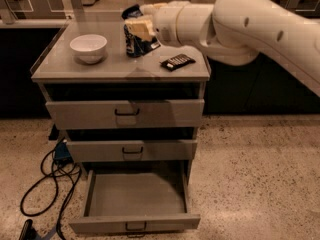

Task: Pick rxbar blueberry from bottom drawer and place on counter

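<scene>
We see the gripper point(136, 28) above the counter surface point(115, 70), left of the black bar point(177, 61), its fingers point(141, 25) clenched on the rxbar blueberry point(131, 11), which sticks out over them.

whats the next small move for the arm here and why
Probably lower the gripper, shut on the dark blue snack bar above the pale grey counter, toward the bare patch in front of the dark can, clear of the white bowl and the black striped bar. The wide grey bottom drawer lies open with nothing in it.
</scene>
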`<action>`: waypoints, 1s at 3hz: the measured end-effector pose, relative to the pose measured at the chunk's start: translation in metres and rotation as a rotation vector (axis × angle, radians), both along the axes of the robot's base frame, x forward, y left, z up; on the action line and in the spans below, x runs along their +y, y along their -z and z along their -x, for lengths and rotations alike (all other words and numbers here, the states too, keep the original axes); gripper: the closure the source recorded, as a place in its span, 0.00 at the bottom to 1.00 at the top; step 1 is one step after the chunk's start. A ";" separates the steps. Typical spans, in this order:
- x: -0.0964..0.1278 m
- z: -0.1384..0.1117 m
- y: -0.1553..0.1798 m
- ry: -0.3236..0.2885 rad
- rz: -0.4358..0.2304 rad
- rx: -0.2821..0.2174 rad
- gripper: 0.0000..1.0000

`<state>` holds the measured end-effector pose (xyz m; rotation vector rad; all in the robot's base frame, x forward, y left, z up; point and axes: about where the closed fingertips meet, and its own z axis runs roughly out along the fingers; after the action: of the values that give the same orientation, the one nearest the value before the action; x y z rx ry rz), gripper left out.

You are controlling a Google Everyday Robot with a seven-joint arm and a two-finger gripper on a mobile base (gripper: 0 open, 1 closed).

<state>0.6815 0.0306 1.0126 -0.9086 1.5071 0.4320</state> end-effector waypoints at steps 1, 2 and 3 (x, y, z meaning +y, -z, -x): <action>0.017 -0.021 -0.049 0.000 0.062 -0.048 1.00; 0.023 -0.034 -0.048 0.019 0.096 -0.041 1.00; 0.023 -0.034 -0.048 0.019 0.096 -0.041 1.00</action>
<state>0.7158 0.0539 1.0609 -0.9719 1.5081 0.3271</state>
